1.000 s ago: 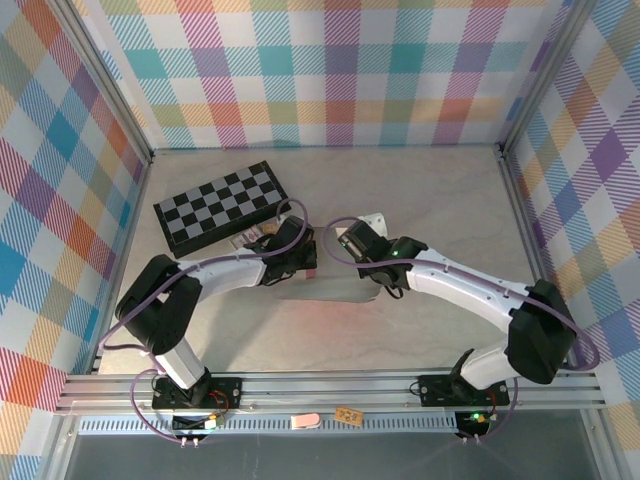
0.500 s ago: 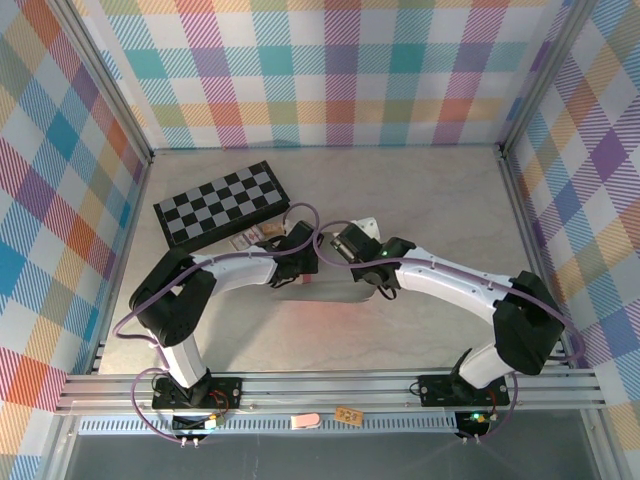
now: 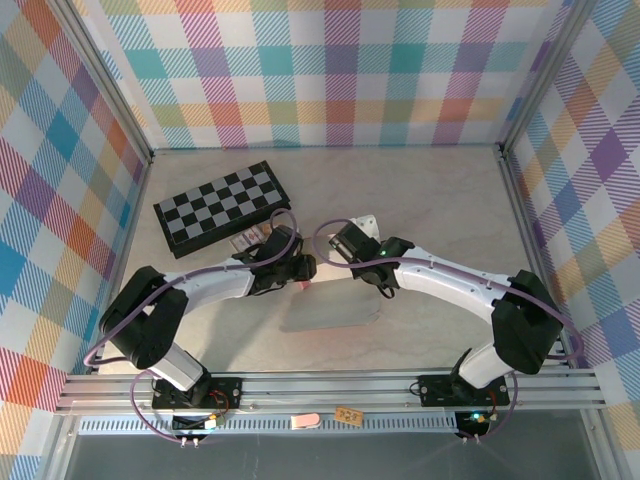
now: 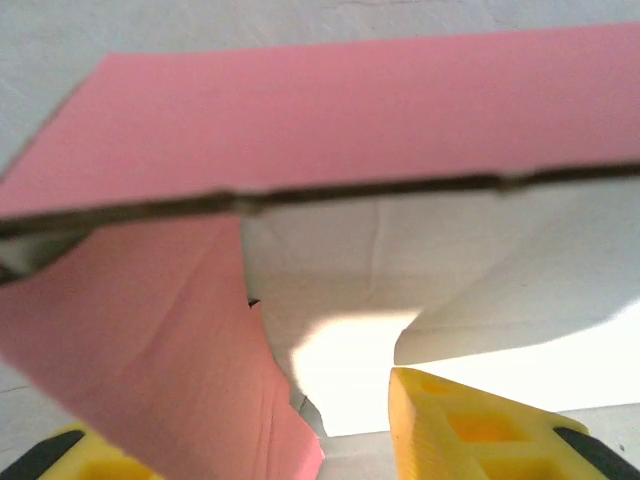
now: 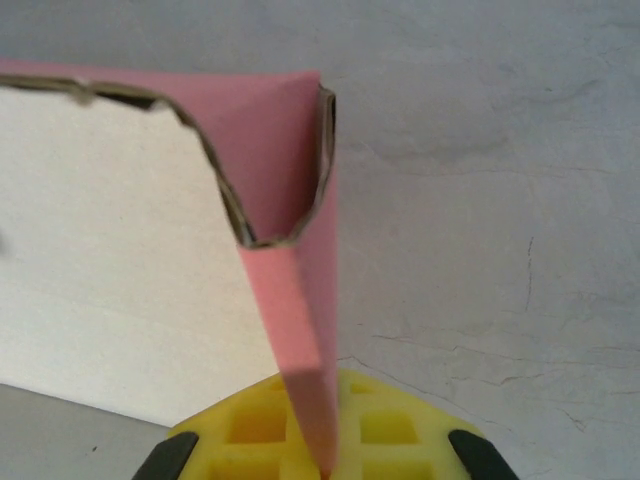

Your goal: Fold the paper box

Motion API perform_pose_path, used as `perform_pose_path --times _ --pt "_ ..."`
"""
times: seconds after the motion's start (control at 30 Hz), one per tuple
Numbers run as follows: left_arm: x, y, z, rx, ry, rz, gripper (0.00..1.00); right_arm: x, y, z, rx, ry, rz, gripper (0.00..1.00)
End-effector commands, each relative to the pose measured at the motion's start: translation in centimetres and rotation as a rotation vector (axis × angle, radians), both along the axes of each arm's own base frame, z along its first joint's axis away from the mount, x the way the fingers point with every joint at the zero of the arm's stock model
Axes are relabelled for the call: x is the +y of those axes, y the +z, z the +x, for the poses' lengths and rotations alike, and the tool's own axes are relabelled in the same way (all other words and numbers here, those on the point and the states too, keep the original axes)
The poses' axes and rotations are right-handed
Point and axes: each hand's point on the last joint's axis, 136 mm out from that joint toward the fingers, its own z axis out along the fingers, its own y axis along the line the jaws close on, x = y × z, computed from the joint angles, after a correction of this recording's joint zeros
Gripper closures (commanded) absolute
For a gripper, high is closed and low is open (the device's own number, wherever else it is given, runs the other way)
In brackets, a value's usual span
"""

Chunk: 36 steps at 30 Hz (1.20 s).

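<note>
Jaws: R gripper (image 5: 318, 452) is clenched on a thin upright pink wall of the paper box (image 5: 285, 120); the wall runs down btwn its yellow pads (image 5: 250, 430). L gripper (image 4: 255, 440) is released, w/ its yellow fingers (image 4: 470, 430) standing apart. A hanging pink flap sits btwn them, w/ a clear gap btwn the flap and the finger on that view's right side.

Count: 2 arms, 2 grippers, 1 paper box, 1 checkered board (image 3: 222, 205).

Box is thin cardboard, pink on one face, pale grey-white on the other, w/ rough brownish cut edges. From the top cam it lies mid-table (image 3: 430, 190), just on the near side of both grippers. One pale panel slants toward the near edge, w/ a small pink strip at its far-left corner by the L gripper.

R wrist cam: 2 pink walls meet at a folded corner, forming a small open pocket beside a wide pale panel. L wrist cam: a broad pink panel spans the top, and pale panels w/ a cut notch lie below it.

Board is black-and-white, lying far-left of the box and not touching it. Small bits sit by its near edge, too small to name.
</note>
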Motion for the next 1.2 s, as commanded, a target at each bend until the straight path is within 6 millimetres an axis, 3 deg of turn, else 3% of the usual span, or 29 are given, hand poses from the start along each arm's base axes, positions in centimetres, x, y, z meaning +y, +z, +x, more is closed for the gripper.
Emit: perform_pose_path --times 0.0,0.43,0.77,1.0,1.17 --pt "-1.5 0.4 -1.3 0.049 -0.081 -0.097 0.59 1.6 1.2 0.6 -0.041 0.013 0.06 1.0" --pt "2.0 -0.8 -0.7 0.073 -0.029 -0.025 0.6 1.3 0.2 0.8 0.008 -0.011 0.055 1.0" --pt "2.2 0.0 0.7 0.024 -0.011 -0.067 0.67 0.7 -2.1 0.8 0.143 -0.047 0.071 1.0" --pt "2.6 1.3 0.4 -0.02 -0.014 -0.077 0.59 0.0 -2.7 0.6 0.177 -0.071 0.051 1.0" --pt "3.6 1.2 0.0 -0.02 0.006 -0.055 0.57 0.0 -2.7 0.6 0.18 -0.071 0.056 1.0"
